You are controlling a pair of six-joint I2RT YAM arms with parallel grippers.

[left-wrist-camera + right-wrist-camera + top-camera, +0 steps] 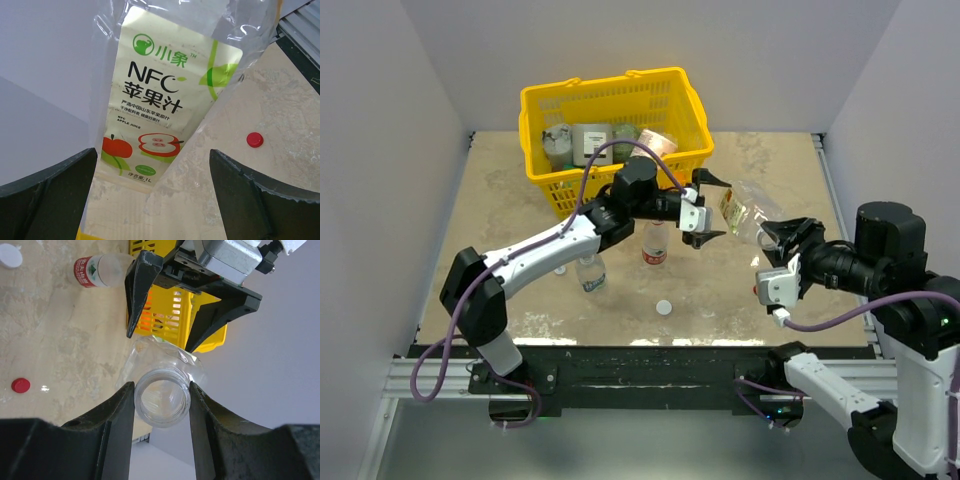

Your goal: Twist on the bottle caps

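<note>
My right gripper (162, 405) is shut on the threaded neck of the large clear bottle (162, 396), held off the table with its capless mouth facing the wrist camera. That bottle (160, 100) carries an apple-juice label. My left gripper (722, 211) stands open at the bottle's base end, its fingers (255, 200) on either side and apart from it. A red cap (255, 139) lies on the table below. A white cap (664, 307) lies nearer the front. The red-labelled bottle (655, 245) and the short bluish-labelled bottle (592, 272) stand capless under the left arm.
A yellow basket (692, 120) with jars and packets stands at the back, just behind the left gripper. White walls close in the table on three sides. The black mounting rail (640, 365) runs along the near edge.
</note>
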